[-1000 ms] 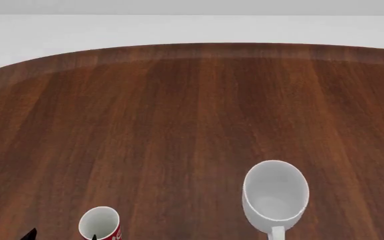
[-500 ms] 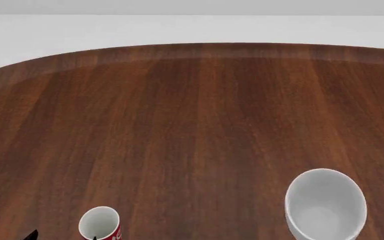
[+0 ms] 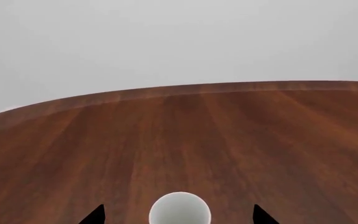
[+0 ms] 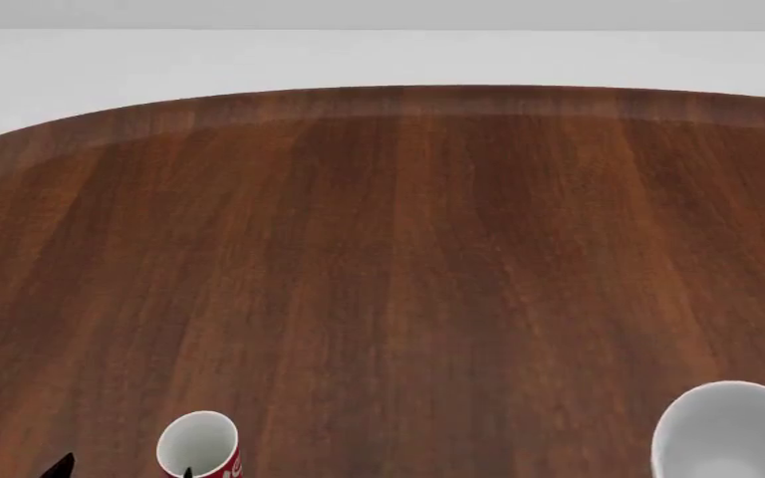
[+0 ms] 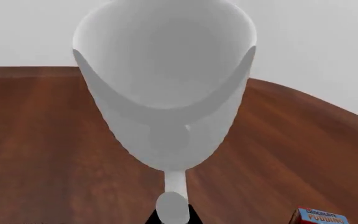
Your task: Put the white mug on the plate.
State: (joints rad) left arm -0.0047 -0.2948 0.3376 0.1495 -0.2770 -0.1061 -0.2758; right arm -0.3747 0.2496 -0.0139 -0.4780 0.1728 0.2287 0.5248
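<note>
The white mug (image 5: 166,88) fills the right wrist view, and my right gripper (image 5: 173,218) is shut on its handle (image 5: 173,205). The mug appears to be lifted off the wooden table (image 4: 382,249). In the head view it shows at the lower right edge as the white mug (image 4: 735,433), partly cut off. The plate is out of view. My left gripper (image 3: 179,217) is open, its dark fingertips (image 3: 95,215) standing wide on either side of the red mug (image 3: 180,209). The red mug (image 4: 199,445) stands at the lower left in the head view.
A chocolate pudding box (image 5: 320,217) lies on the table near the right gripper. The table's curved far edge (image 4: 396,95) meets a pale background. One left fingertip (image 4: 59,465) pokes in at the head view's bottom left.
The white mug has travelled steadily to the right and toward the head view's lower right corner, held by the right gripper. The red mug and the left gripper have stayed still.
</note>
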